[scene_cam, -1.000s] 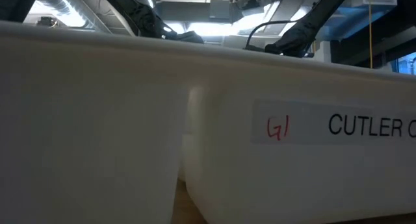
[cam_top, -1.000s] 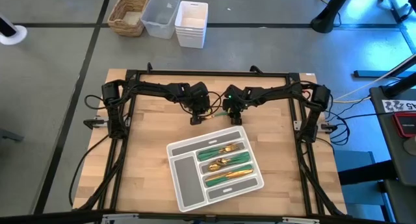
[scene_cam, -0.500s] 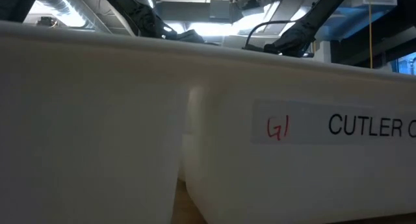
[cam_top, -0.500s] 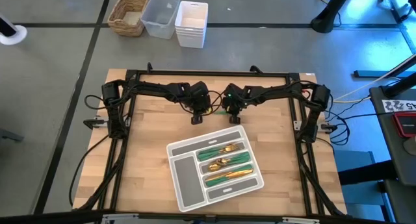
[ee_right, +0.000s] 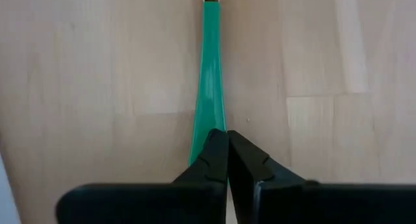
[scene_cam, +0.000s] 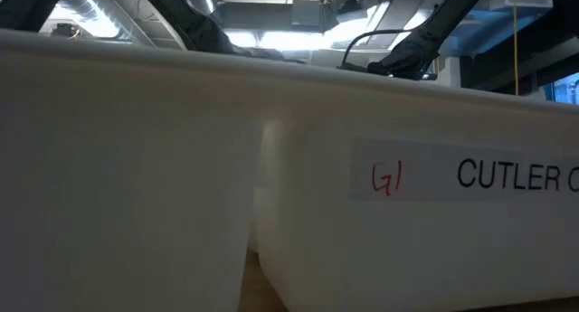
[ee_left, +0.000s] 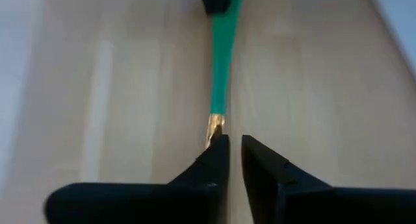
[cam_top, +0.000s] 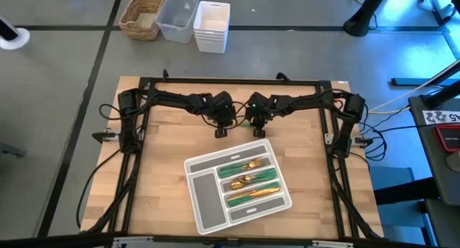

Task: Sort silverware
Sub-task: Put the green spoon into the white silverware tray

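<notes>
Closest to your low camera stands a white container [scene_cam: 136, 212]. It blocks almost the whole view across the table, and the part of its label you can read says "G1 CUTLER".

From above, the grey tray [cam_top: 203, 192] sits askew on the wooden table [cam_top: 165, 176], near the front edge and a little right of the middle. Most of the silverware [cam_top: 248, 182] lies in 3 of its long compartments, green handles and gold heads side by side. The other compartments show bare grey.

Behind the tray, near the middle of the far edge, your 2 grippers face each other close together. The right gripper [ee_right: 227, 134] has its jaws pressed together, empty, over the handle end of 1 green-handled piece [ee_right: 209, 62]. That piece lies on the bare wood, and you cannot tell which kind it is. The left gripper [ee_left: 234, 141] is at the piece's gold end with its jaws a narrow slit apart. The gold tip meets 1 fingertip [ee_left: 218, 149] and is not in the gap.

Beyond the table, on the floor, stand a wicker basket [cam_top: 141, 16], a clear bin [cam_top: 177, 16] and a white bin [cam_top: 212, 25].
</notes>
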{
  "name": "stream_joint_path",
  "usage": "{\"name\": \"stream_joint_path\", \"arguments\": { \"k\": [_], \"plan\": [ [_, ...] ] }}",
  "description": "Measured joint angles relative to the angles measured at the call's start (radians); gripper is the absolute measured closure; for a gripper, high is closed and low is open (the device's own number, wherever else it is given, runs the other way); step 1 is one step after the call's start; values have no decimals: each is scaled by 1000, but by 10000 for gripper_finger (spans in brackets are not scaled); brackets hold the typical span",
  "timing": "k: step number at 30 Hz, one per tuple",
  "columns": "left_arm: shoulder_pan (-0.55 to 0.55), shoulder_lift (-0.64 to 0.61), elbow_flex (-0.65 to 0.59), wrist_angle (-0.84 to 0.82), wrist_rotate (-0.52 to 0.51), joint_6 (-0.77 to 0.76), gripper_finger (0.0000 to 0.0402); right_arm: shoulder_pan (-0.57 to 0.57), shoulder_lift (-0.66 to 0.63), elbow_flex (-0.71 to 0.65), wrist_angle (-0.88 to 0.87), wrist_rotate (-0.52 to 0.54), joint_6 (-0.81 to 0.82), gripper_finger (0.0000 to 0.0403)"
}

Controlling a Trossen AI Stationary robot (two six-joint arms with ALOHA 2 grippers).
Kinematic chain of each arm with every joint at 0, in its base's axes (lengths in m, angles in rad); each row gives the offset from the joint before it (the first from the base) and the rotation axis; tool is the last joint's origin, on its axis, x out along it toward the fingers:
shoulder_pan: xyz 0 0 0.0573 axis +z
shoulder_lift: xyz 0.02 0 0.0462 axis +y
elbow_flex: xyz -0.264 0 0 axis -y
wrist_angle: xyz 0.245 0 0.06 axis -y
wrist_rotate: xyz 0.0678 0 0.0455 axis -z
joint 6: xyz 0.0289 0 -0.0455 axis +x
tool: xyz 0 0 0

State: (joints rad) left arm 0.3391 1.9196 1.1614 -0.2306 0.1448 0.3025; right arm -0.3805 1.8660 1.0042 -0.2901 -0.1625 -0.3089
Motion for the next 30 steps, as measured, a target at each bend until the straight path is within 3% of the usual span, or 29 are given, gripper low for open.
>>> {"name": "stream_joint_path", "arguments": {
  "k": [8,13,19,26,30],
  "plan": [
    [-15,89,0,121,-14,66,291,0,-1,-1,-12,-16,6,400],
    [-13,122,3,158,-39,51,278,1,0,-1,5,-69,-3,397],
    [-3,168,8,130,-4,14,300,0,1,-1,11,-89,-11,400],
    [-5,166,7,112,1,-4,379,0,-10,-2,24,-82,-10,394],
    [-4,166,5,123,16,-9,382,2,-50,-6,17,-51,-10,396]
  ]
}}
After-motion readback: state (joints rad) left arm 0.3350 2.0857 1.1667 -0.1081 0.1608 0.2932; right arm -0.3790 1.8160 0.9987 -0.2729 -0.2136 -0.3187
